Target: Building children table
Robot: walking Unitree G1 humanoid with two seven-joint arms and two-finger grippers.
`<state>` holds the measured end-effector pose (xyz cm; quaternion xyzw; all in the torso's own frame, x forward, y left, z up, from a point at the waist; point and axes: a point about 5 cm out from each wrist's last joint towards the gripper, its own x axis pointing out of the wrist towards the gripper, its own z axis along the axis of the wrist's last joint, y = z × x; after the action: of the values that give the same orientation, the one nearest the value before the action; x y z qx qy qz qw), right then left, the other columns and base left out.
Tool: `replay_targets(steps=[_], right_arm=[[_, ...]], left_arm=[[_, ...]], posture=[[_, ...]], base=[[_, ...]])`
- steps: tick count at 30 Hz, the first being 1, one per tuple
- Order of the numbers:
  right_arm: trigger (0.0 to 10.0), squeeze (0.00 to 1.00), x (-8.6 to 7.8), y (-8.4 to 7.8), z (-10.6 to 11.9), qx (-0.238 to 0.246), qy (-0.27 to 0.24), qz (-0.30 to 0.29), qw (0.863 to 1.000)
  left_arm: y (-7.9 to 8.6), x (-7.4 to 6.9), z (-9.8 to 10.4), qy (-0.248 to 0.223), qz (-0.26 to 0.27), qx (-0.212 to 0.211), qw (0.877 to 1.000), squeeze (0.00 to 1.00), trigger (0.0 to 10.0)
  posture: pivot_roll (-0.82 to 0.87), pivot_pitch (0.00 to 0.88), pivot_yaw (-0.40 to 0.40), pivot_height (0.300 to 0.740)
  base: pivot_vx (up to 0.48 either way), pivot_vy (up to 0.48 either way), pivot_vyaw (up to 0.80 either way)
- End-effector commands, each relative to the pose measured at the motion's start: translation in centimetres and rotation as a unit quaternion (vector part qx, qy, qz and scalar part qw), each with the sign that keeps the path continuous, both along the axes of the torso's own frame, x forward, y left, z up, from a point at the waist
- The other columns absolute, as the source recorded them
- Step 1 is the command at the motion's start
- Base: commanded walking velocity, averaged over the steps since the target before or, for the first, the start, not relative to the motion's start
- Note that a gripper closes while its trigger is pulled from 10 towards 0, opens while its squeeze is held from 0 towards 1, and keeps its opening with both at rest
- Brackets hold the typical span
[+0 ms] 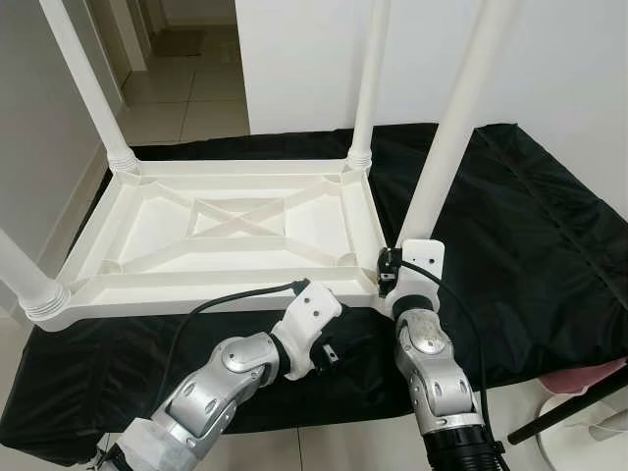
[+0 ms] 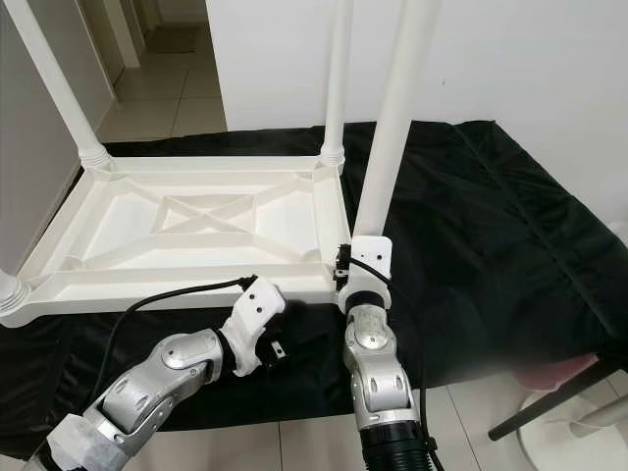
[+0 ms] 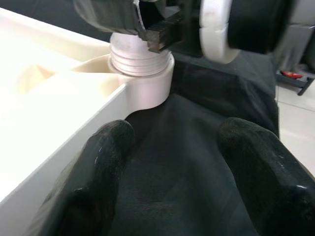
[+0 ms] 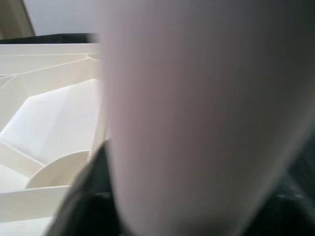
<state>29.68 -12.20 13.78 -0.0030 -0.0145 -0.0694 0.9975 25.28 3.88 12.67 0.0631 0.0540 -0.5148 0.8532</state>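
You are looking at a pale tiled floor bounded by white walls, with a doorway at the far left and a black fabric sheet (image 1: pixel 530 245) spread over a low surface in front of the robot. On that sheet lies the white plastic children's tabletop (image 1: pixel 235 231), upside down, its ribbed underside with a cross brace facing up.

Four white tubular plastic legs stand at its corners: the far-left leg (image 1: pixel 83 83), the far-right leg (image 1: pixel 371 78), the near-left leg (image 1: pixel 25 280) and the near-right leg (image 1: pixel 456 118). The near-right leg leans slightly to the right of upright. Its threaded base (image 3: pixel 140 54) sits in the round corner socket (image 3: pixel 147 83) of the tabletop.

The right gripper (image 1: pixel 392 267) is raised at the near-right corner, and in the left wrist view one ridged black finger (image 3: pixel 160 32) sits against the leg just above the threads. The right wrist view shows the leg (image 4: pixel 197 113) blurred and very close between the fingers, so the gripper is clamped around it.

The left gripper (image 3: pixel 182 172) sits low over the black sheet just beside the tabletop's near edge, aimed at the same corner. Its two black fingers (image 3: pixel 98 162) are spread apart with nothing between them but fabric.

At the lower right, on the floor, you can see a pink item (image 1: pixel 589 378) and a dark bar (image 1: pixel 569 407).
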Motion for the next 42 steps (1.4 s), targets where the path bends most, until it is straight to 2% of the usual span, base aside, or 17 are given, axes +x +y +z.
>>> replay_targets(steps=[1, 3, 9, 11, 13, 14, 15, 18, 21, 28, 31, 33, 34, 35, 36, 37, 42], right_arm=[[10.0, 1.0, -1.1, 0.6, -0.9, 0.034, 0.008, 0.026, 0.999], [10.0, 1.0, -1.1, 0.6, -0.9, 0.034, 0.008, 0.026, 0.999], [10.0, 1.0, -1.4, -0.8, -0.4, 0.027, -0.013, 0.098, 0.995], [10.0, 1.0, -1.4, -1.9, -0.4, 0.022, -0.016, 0.134, 0.991], [10.0, 1.0, -1.4, -1.9, -0.4, 0.022, -0.016, 0.134, 0.991], [10.0, 1.0, -1.4, -2.6, -0.5, 0.015, -0.015, 0.147, 0.989], [10.0, 0.0, -1.2, -3.4, -0.7, 0.001, -0.011, 0.168, 0.986], [10.0, 0.0, -0.8, -4.4, -0.9, -0.011, -0.003, 0.198, 0.98], [10.0, 0.0, 0.0, -5.0, -0.8, -0.03, 0.003, 0.257, 0.966], [10.0, 0.0, 1.0, -4.7, -0.6, -0.059, 0.004, 0.305, 0.951], [10.0, 0.0, 1.7, -4.1, -0.5, -0.073, 0.006, 0.336, 0.939], [10.0, 0.0, 1.7, -4.1, -0.5, -0.073, 0.006, 0.336, 0.939], [10.0, 0.0, 2.1, -3.8, -0.4, -0.08, 0.008, 0.351, 0.933], [4.7, 0.0, 2.5, -3.6, -0.5, -0.09, 0.011, 0.364, 0.927], [4.7, 0.0, 2.5, -3.6, -0.5, -0.09, 0.011, 0.364, 0.927], [0.0, 0.0, 2.8, -3.5, -0.7, -0.102, 0.016, 0.371, 0.923], [0.0, 0.0, 3.2, -3.2, -1.2, -0.109, 0.023, 0.386, 0.916]], left_arm=[[-0.2, -0.8, 0.0, 0.008, -0.075, 0.0, 0.997, 0.0, 10.0], [-0.2, -0.8, 0.0, 0.008, -0.075, 0.0, 0.997, 0.0, 10.0], [0.0, -1.0, -0.1, 0.011, -0.062, -0.002, 0.998, 0.0, 10.0], [0.0, -1.1, -0.1, 0.012, -0.056, -0.004, 0.998, 0.0, 10.0], [0.0, -1.1, -0.1, 0.012, -0.056, -0.004, 0.998, 0.0, 10.0], [0.0, -1.2, -0.1, 0.013, -0.054, -0.005, 0.998, 0.0, 10.0], [0.1, -1.2, -0.2, 0.014, -0.051, -0.005, 0.999, 0.0, 10.0], [0.1, -1.3, -0.3, 0.015, -0.047, -0.003, 0.999, 0.0, 10.0], [0.2, -1.2, -0.3, 0.013, -0.041, -0.002, 0.999, 0.0, 10.0], [0.3, -1.0, -0.1, 0.011, -0.036, -0.003, 0.999, 0.0, 10.0], [0.4, -0.8, 0.0, 0.008, -0.034, -0.002, 0.999, 0.0, 10.0], [0.4, -0.8, 0.0, 0.008, -0.034, -0.002, 0.999, 0.0, 10.0], [0.4, -0.7, 0.1, 0.006, -0.033, -0.001, 0.999, 0.0, 10.0], [0.4, -0.6, 0.1, 0.004, -0.032, -0.001, 0.999, 0.0, 10.0], [0.4, -0.6, 0.1, 0.004, -0.032, -0.001, 0.999, 0.0, 10.0], [0.4, -0.5, 0.2, 0.002, -0.031, 0.0, 1.0, 0.0, 10.0], [0.5, -0.4, 0.3, 0.0, -0.029, 0.0, 1.0, 0.0, 10.0]], posture=[[-0.08, 0.0, 0.013, 0.74], [-0.08, 0.0, 0.013, 0.74], [-0.06, 0.013, -0.013, 0.74], [-0.05, 0.024, -0.018, 0.74], [-0.05, 0.024, -0.018, 0.74], [-0.05, 0.025, -0.018, 0.74], [-0.05, 0.032, -0.02, 0.74], [-0.05, 0.032, -0.02, 0.74], [-0.04, 0.036, -0.028, 0.74], [-0.03, 0.029, -0.031, 0.74], [-0.02, 0.022, -0.033, 0.74], [-0.02, 0.022, -0.033, 0.74], [-0.02, 0.015, -0.033, 0.74], [-0.02, 0.013, -0.034, 0.74], [-0.02, 0.013, -0.034, 0.74], [-0.01, 0.012, -0.035, 0.74], [-0.01, 0.009, -0.037, 0.74]], base=[[0.0, 0.0, 0.0], [0.0, 0.0, 0.0], [0.0, 0.0, 0.0], [0.0, 0.0, 0.0], [0.0, 0.0, 0.0], [0.0, 0.0, 0.0], [0.0, 0.0, 0.0], [0.0, 0.0, 0.0], [0.0, 0.0, 0.0], [0.0, 0.0, 0.0], [0.0, 0.0, 0.0], [0.0, 0.0, 0.0], [0.0, 0.0, 0.0], [0.0, 0.0, 0.0], [0.0, 0.0, 0.0], [0.0, 0.0, 0.0], [0.0, 0.0, 0.0]])
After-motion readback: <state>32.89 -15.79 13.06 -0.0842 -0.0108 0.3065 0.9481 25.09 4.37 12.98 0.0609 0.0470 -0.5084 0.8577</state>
